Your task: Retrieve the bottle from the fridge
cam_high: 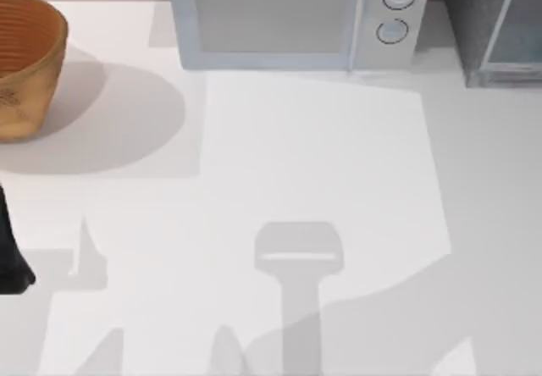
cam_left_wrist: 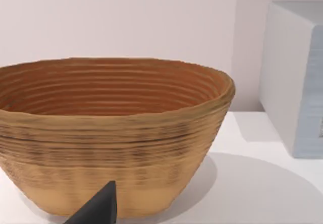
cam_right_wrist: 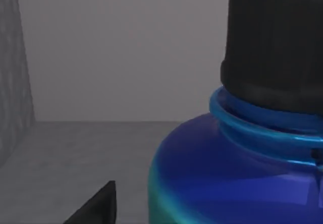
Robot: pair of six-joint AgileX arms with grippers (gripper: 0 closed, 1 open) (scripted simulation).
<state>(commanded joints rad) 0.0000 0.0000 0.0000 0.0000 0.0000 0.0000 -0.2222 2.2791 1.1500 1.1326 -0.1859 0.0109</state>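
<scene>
Bottle [cam_right_wrist: 237,178] is standing upright inside the fridge [cam_high: 495,24], seen very close from the right wrist view: blue shoulder shading to teal low on the body, bright blue ring under a round black cap [cam_right_wrist: 275,42]. Grey inner floor and back wall of the cabinet are sitting around it, darker textured side wall off to one edge. One dark fingertip [cam_right_wrist: 96,206] of the right pincer is poking into the right wrist view just beside the bottle body, not touching it as far as visible; cannot tell whether that pincer is open or closed.

In the top view, the fridge is sitting at the far right corner of the counter [cam_high: 322,156], dark grey box with pale-framed glassy door, partly cut off by the edge. Pale microwave [cam_high: 292,16] with two round knobs is standing just left of it along the back.

Woven wooden basket [cam_high: 25,58] is resting at the far left of the counter. Left arm [cam_high: 10,257] is idling at the left edge of the top view, near the basket. Left wrist view is facing the basket wall [cam_left_wrist: 111,148] head-on, with the microwave's side behind it. One dark fingertip [cam_left_wrist: 98,209] of the left pincer is showing in front of the basket; cannot tell its state either.
</scene>
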